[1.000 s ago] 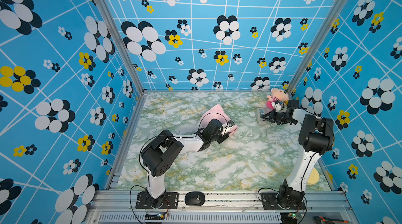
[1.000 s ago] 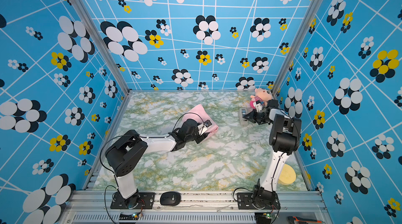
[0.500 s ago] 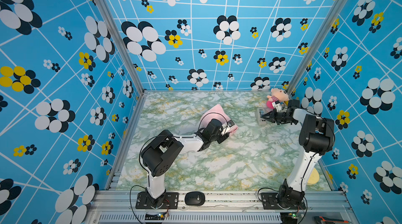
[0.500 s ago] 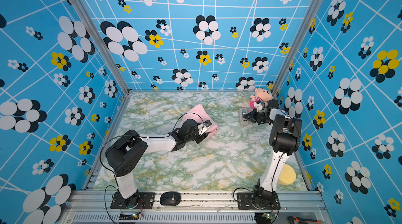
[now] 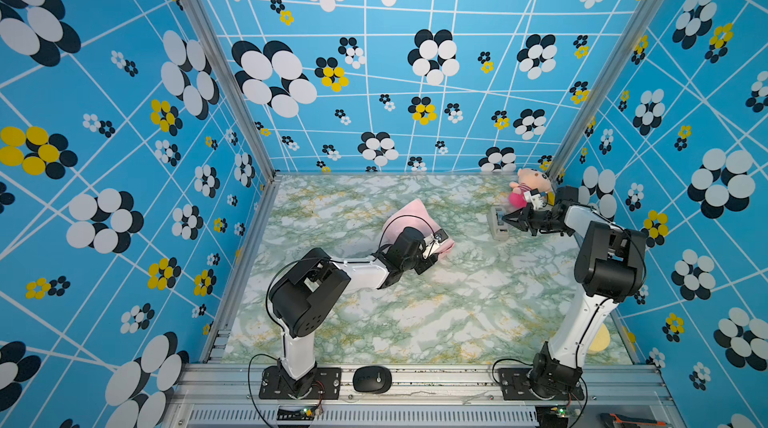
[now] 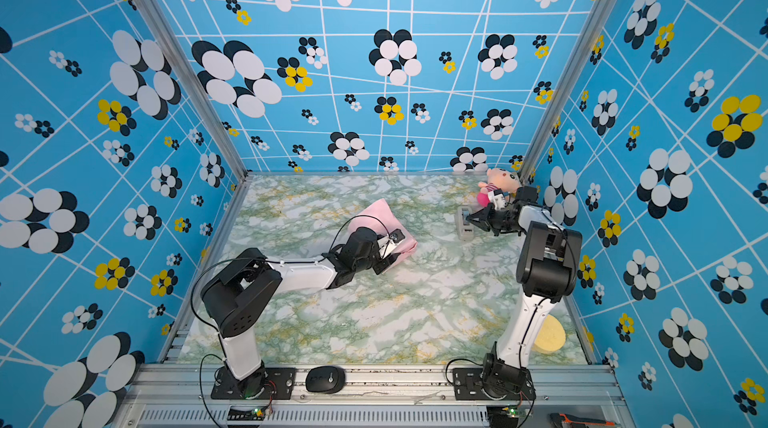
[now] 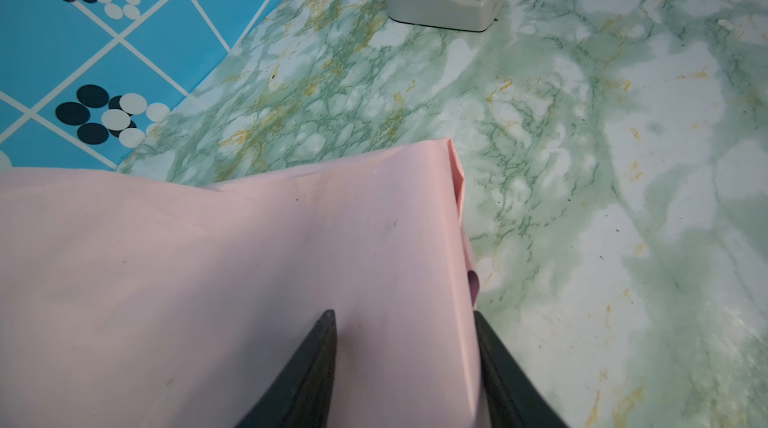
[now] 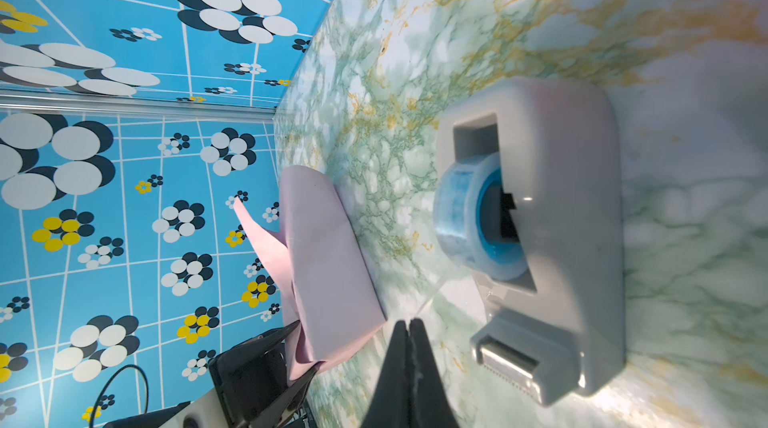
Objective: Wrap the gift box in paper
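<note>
The paper (image 5: 409,213) (image 6: 376,213) lies pale pink side out, folded over a boxy shape at the table's middle; the gift box itself is hidden under it. My left gripper (image 5: 436,241) (image 7: 403,315) grips the wrapped package's near-right end. One finger (image 7: 326,338) rests on the top face and the second is at the side edge, where a lilac sliver (image 7: 473,282) shows. My right gripper (image 5: 505,218) (image 8: 409,322) is shut beside the grey tape dispenser (image 8: 573,218), pinching a clear tape strip that runs back to the blue roll (image 8: 473,218).
A pink plush toy (image 5: 530,186) sits in the far right corner behind the dispenser (image 6: 464,227). A yellow disc (image 6: 550,338) lies near the right arm's base. A black mouse-shaped object (image 5: 372,380) rests on the front rail. Patterned walls close in three sides.
</note>
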Controlling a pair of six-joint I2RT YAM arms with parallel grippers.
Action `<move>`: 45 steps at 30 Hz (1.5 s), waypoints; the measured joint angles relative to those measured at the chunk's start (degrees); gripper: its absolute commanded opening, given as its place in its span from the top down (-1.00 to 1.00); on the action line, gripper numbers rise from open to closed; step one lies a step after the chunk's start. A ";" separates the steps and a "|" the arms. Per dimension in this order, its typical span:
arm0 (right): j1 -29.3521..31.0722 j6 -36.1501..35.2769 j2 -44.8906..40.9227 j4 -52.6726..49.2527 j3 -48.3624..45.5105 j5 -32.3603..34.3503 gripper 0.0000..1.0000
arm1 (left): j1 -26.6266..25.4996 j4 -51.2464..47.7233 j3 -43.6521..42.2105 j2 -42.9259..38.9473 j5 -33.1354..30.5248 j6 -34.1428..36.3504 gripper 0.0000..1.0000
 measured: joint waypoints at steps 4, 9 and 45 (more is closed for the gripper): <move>-0.52 -0.04 -1.46 -1.60 -1.66 0.02 1.00 | 0.00 -0.04 0.04 0.00 -0.02 0.00 -0.01; -0.76 -0.31 -2.75 -4.07 -4.92 0.55 1.00 | 0.00 -0.11 0.04 0.00 0.00 0.00 -0.01; -0.81 -7.65 1.44 -2.89 2.27 5.38 0.21 | 0.07 -0.46 0.37 0.07 0.02 0.00 -0.01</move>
